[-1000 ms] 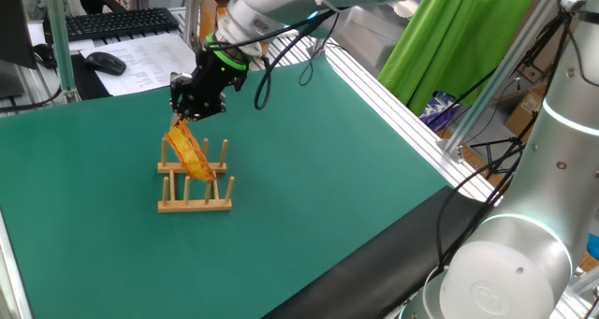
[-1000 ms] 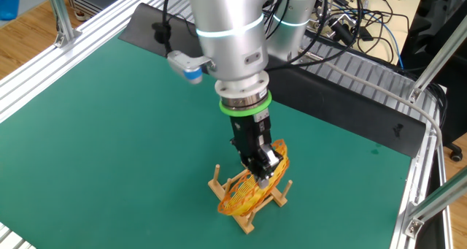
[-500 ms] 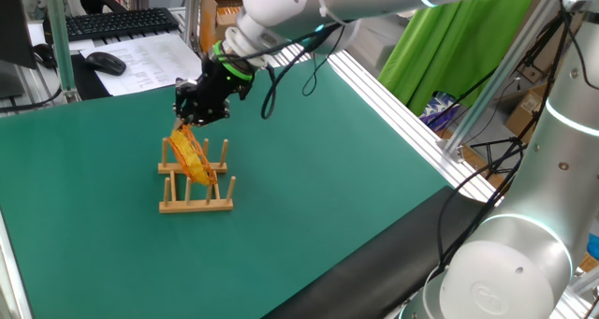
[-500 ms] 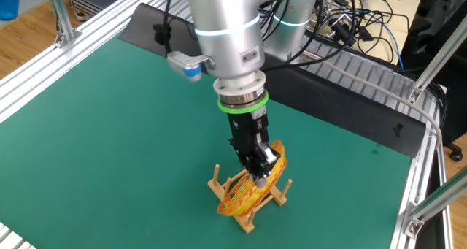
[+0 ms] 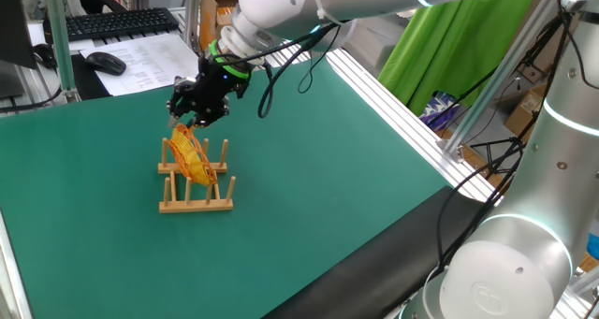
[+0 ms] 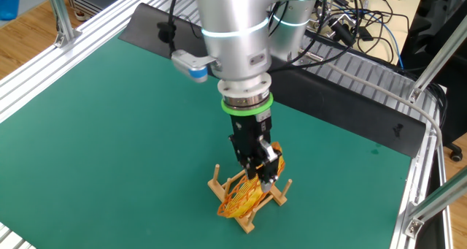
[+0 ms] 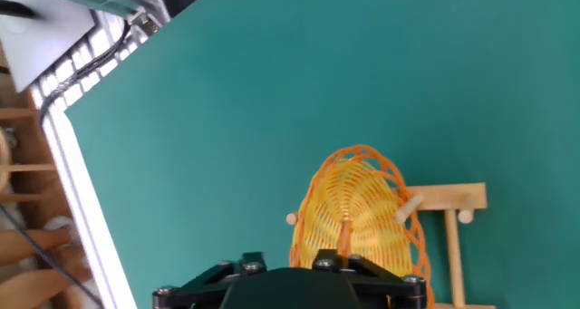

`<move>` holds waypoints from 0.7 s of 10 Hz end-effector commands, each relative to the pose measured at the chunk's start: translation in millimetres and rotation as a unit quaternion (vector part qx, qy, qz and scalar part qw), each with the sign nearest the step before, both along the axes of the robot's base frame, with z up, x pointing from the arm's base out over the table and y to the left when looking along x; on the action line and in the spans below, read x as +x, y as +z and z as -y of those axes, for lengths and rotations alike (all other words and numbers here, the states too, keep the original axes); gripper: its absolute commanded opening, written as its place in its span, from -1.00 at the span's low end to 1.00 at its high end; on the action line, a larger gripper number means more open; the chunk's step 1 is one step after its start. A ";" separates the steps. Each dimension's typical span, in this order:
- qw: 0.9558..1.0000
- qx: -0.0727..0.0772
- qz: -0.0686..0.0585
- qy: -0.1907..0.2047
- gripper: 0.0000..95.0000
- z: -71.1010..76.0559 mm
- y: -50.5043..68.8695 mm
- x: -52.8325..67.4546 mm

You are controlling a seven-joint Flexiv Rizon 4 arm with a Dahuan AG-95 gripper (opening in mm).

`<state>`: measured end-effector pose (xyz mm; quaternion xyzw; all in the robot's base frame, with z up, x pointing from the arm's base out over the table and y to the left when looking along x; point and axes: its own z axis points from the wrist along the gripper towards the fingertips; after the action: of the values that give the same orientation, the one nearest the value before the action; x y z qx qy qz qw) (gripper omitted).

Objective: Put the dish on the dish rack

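Note:
The dish (image 5: 193,156) is a yellow-orange woven wicker plate. It stands on edge, tilted, between the pegs of the small light-wood dish rack (image 5: 195,205). My gripper (image 5: 190,121) is directly above the dish and opening at its top rim. In the other fixed view the gripper (image 6: 260,173) overlaps the upper edge of the dish (image 6: 243,195), which sits in the rack (image 6: 249,218). In the hand view the dish (image 7: 361,209) fills the lower middle, with rack pegs on both sides and a rack rail (image 7: 450,200) to its right. My fingertips are hidden there.
A keyboard (image 5: 117,21), a mouse (image 5: 106,63) and papers lie beyond the mat's far left corner. Aluminium frame rails (image 5: 393,90) run along the mat's right side. Cables (image 6: 365,23) lie behind the arm in the other fixed view.
My gripper has shifted slightly and come down with the dish. The dish now sits lower and more upright between the rack pegs.

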<state>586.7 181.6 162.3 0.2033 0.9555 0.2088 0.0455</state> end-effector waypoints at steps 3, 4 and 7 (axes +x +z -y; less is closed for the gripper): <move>0.996 -0.073 -0.031 0.047 0.60 13.3 12.5 -3.8; 0.994 -0.094 -0.037 0.052 0.60 14.4 13.7 -4.0; 0.985 -0.143 -0.054 0.076 0.60 33.9 19.6 -5.1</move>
<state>580.7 153.7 180.4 0.1508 0.9844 0.0894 0.0143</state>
